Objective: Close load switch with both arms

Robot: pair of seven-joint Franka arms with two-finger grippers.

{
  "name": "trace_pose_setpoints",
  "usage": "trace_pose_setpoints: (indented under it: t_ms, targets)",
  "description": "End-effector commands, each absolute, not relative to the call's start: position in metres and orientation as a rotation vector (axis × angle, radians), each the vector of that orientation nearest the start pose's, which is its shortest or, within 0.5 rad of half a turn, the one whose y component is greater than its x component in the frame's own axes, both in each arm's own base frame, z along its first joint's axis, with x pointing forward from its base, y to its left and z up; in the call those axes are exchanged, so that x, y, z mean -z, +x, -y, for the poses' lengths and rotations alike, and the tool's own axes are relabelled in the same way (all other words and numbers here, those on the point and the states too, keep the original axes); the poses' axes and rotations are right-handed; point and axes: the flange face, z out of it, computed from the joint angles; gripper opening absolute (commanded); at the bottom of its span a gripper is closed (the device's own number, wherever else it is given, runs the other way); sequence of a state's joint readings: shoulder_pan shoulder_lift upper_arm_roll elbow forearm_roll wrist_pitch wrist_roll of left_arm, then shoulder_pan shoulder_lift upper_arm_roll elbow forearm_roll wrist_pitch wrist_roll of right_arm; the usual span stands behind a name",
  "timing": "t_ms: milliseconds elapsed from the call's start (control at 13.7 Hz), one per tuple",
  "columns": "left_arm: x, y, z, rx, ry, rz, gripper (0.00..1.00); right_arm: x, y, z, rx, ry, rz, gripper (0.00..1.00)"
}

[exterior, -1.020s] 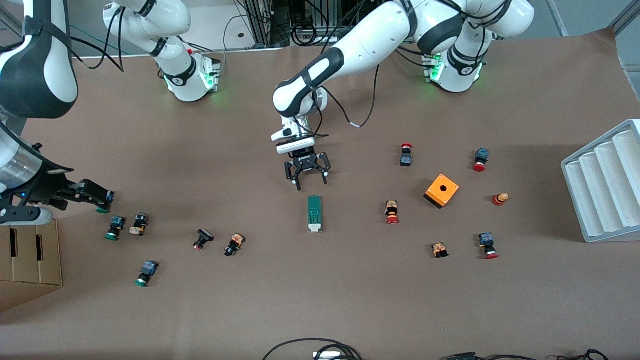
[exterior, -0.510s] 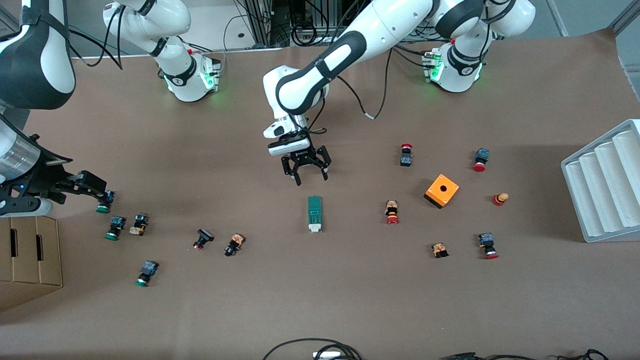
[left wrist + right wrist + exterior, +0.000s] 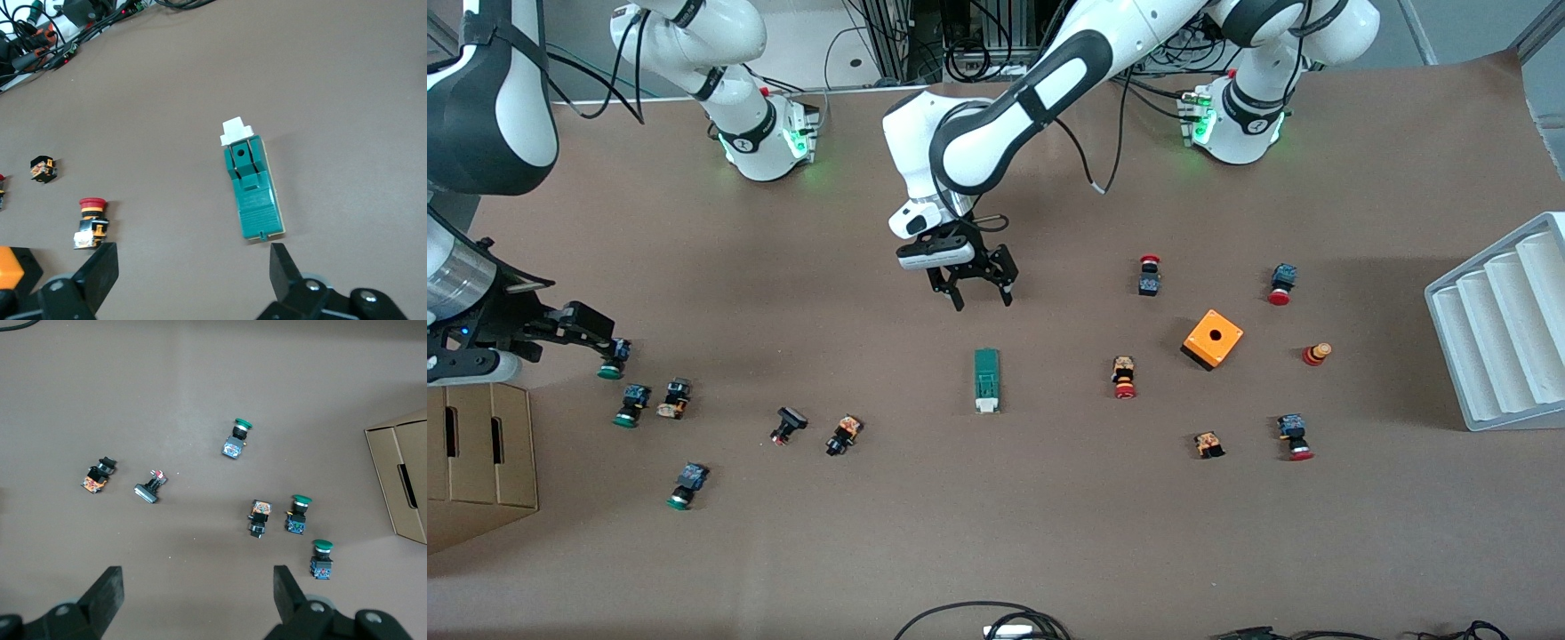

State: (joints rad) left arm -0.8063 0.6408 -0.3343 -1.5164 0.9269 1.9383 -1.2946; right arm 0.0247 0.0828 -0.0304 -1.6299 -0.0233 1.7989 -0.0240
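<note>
The load switch (image 3: 986, 380) lies flat on the brown table, a narrow dark-green block with a white end piece. That white end points toward the front camera. In the left wrist view the load switch (image 3: 252, 190) lies just past the fingertips, not between them. My left gripper (image 3: 983, 302) hangs open and empty over bare table beside the switch's green end. My right gripper (image 3: 607, 345) is open and empty at the right arm's end of the table, over a group of green-capped push buttons (image 3: 298, 513). Nothing lies between the fingers of the right gripper (image 3: 198, 590) or the left gripper (image 3: 193, 267).
An orange box with a hole (image 3: 1213, 338) and red-capped push buttons (image 3: 1124, 377) lie toward the left arm's end, beside a white ridged tray (image 3: 1503, 329). A cardboard box (image 3: 476, 453) stands at the right arm's end. Small buttons (image 3: 843, 435) lie between that box and the switch.
The left gripper has risen almost straight up, still open, as its arm folded upward. The right arm has barely shifted.
</note>
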Motion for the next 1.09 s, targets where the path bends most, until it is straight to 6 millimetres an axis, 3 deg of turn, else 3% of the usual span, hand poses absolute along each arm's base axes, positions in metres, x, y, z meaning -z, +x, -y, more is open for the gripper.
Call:
trace_pose_setpoints:
  t_ms: [0, 218, 364, 510, 1020]
  targets:
    - [-0.343, 0.393, 0.574, 0.622, -2.732, -0.317, 1.0, -0.568, 0.596, 0.01, 0.113, -3.166, 0.048, 1.0]
    - [-0.381, 0.429, 0.543, 0.512, -2.792, -0.331, 1.0, -0.562, 0.598, 0.01, 0.096, -3.163, 0.044, 1.0]
    - [-0.417, 0.449, 0.522, 0.434, -2.846, -0.385, 1.0, -0.566, 0.599, 0.009, 0.111, -3.162, 0.037, 1.0]
    - [-0.442, 0.476, 0.487, 0.369, -2.868, -0.402, 1.0, -0.568, 0.6, 0.01, 0.118, -3.161, 0.027, 1.0]
    - [-0.507, 0.522, 0.392, 0.138, -2.935, -0.375, 1.0, -0.566, 0.597, 0.009, 0.066, -3.127, 0.027, 1.0]
